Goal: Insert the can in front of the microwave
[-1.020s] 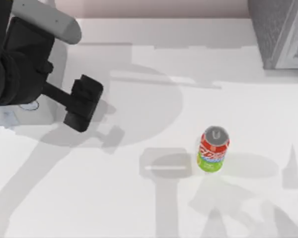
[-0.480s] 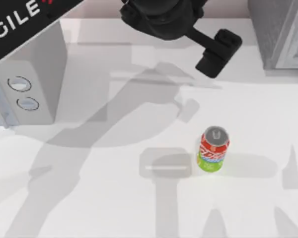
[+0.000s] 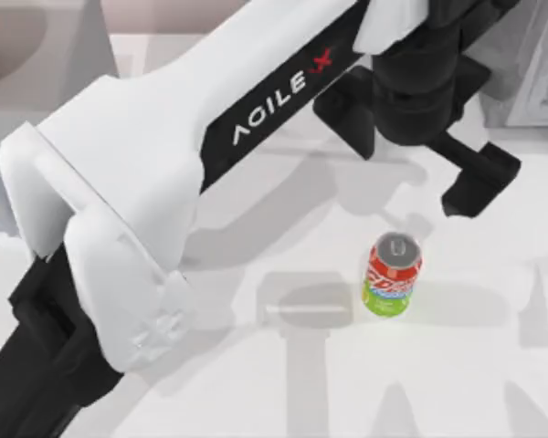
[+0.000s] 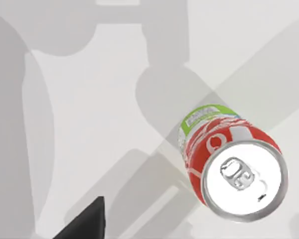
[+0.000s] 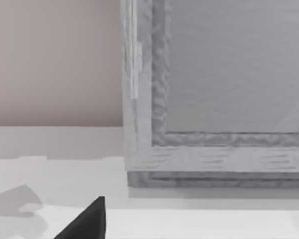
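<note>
The can [image 3: 392, 274] stands upright on the white table right of centre, with a silver top, red upper part and lime-green base. My left arm reaches across the table from the lower left. Its gripper [image 3: 476, 182] hangs open just behind and to the right of the can, apart from it and holding nothing. The left wrist view looks down on the can [image 4: 229, 159], with one dark fingertip [image 4: 87, 224] off to its side. The microwave [image 3: 55, 73] is at the far left, its front covered by my left arm. My right arm is parked.
A darker speckled grey box with a white panel [image 3: 530, 64] stands at the back right corner, close behind my left gripper. The right wrist view faces this box [image 5: 214, 99] at table level. A pink wall runs along the back.
My left arm has swept from the left side over to the right, and its gripper came down beside the can. The arm now covers the microwave's dials. The can has not moved.
</note>
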